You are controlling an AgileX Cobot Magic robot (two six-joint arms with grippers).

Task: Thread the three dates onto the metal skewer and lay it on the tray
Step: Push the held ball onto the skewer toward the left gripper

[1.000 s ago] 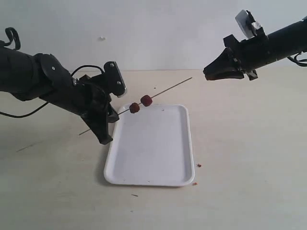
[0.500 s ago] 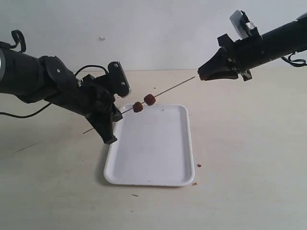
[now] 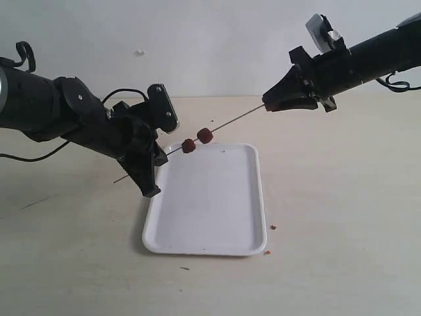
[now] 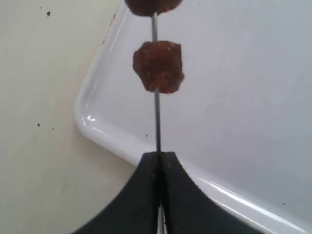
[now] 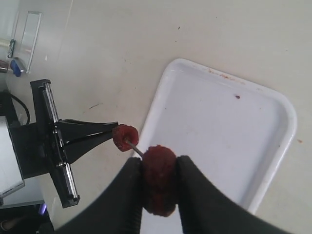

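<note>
steel skewer (image 3: 230, 123) slants through the air in the exterior view, pinched near its low end by the left claw (image 3: 155, 160), whose jaws are pressed together on it; a short tail of rod sticks out behind that claw. two dates are threaded just ahead of the left claw, the nearer date (image 3: 189, 145) and the farther date (image 3: 205, 135), close but apart, above a corner of the white tray (image 3: 262, 197) lying on the beige table (image 3: 342, 217). the skewer's high tip reaches the tips of the right claw (image 3: 268, 105); what that claw holds cannot be made out here. in the left wrist view the left claw (image 4: 158, 161) squeezes the skewer (image 4: 156, 122), with the nearer date (image 4: 159, 66) a little ahead of it, the farther date (image 4: 153, 5) beyond, and the tray (image 4: 243, 107) underneath. in the right wrist view the right claw (image 5: 158, 187) grips the third date (image 5: 158, 170) between its fingers (image 5: 127, 195), jaws partly apart around it; the skewer (image 5: 135, 147) tip touches this date, the farther date (image 5: 125, 137) sits just ahead on the rod, and the left claw (image 5: 111, 130) lies beyond, beside the tray (image 5: 219, 126).
</note>
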